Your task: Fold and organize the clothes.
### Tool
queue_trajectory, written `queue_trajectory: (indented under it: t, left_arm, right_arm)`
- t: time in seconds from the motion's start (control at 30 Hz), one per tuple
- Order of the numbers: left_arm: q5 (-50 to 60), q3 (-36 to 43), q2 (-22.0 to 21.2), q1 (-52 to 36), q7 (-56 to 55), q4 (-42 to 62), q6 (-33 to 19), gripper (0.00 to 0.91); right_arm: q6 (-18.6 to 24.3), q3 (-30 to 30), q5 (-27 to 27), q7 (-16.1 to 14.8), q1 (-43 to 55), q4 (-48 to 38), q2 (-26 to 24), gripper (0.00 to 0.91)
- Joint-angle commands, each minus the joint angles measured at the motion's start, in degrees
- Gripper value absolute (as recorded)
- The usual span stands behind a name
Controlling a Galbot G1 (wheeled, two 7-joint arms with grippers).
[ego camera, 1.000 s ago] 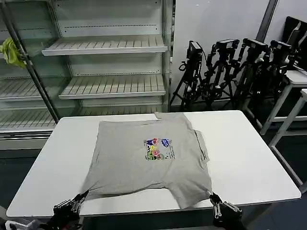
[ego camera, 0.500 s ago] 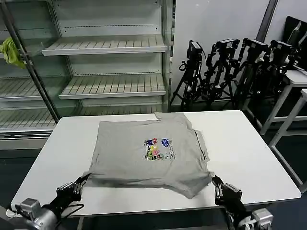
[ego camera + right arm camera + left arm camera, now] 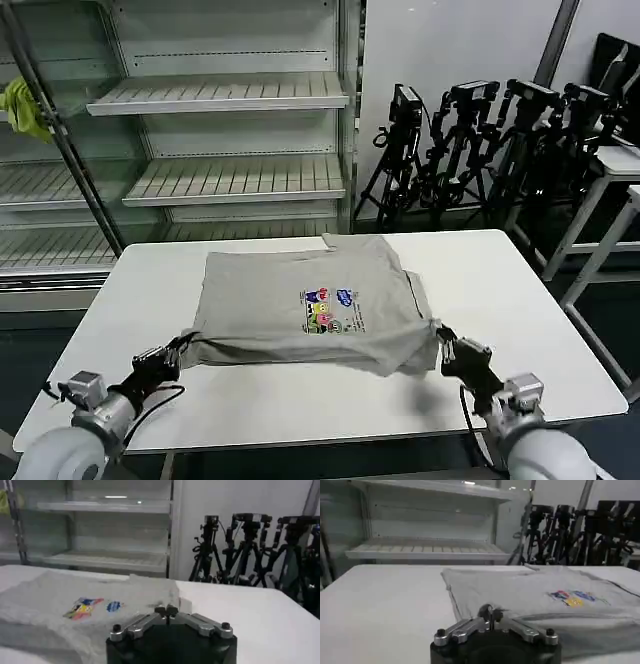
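Note:
One of the clothes, a light grey short-sleeved shirt [image 3: 290, 290] with a small multicoloured chest print [image 3: 328, 310], lies on the white table [image 3: 510, 300]. Its near side is raised off the table and curled under. My left gripper [image 3: 172, 357] is shut on the hem's near corner, and my right gripper [image 3: 443, 349] is shut on the near sleeve's end. In the left wrist view the left gripper [image 3: 490, 614] pinches grey cloth, with the shirt [image 3: 535, 592] spread beyond it. The right wrist view has the right gripper [image 3: 166, 611] closed at the shirt's [image 3: 55, 597] edge.
An empty shelf unit [image 3: 220, 95] stands behind the table, with a yellow-green rag [image 3: 22, 108] hanging at its left. Black tripods [image 3: 480, 140] crowd the back right, next to white side tables [image 3: 620, 165]. Bare tabletop lies on both sides of the shirt.
Both grippers have moved from the table's near edge forward over the table, lifting the shirt's near side and carrying it toward the chest print.

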Motion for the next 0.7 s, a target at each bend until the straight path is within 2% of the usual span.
queue_trajectory:
  t: [0.03,0.33,0.5,0.67,0.7]
  left_arm:
    - [-0.21,6.34,0.92,-12.61,-0.07,7.66,-0.04,0.071]
    - [-0.12,9.6,1.36,-16.76,-0.08,11.45,-0.16,0.071]
    - [0.49,11.25,0.82,-17.81,-0.03,12.76,-0.24,0.06]
    - [1.25,12.31,0.32,-18.06,0.09,13.38,-0.2,0.091]
    - [1.31,12.44,0.3,-17.99,0.16,13.39,-0.12,0.322]
  right_arm:
    - [-1.03,-15.31,1.52,-1.03,24.02,-10.62,2.69,0.0]
    - [-1.33,-21.31,0.72,-2.17,29.53,-15.52,5.29,0.0]
    - [-1.97,-22.73,-0.12,-2.67,30.83,-16.87,6.06,0.0]
    - [-2.92,-23.07,-1.03,-2.65,30.9,-17.45,6.38,0.0]
    - [-3.16,-23.07,-1.22,-2.53,30.82,-17.46,6.42,0.736]
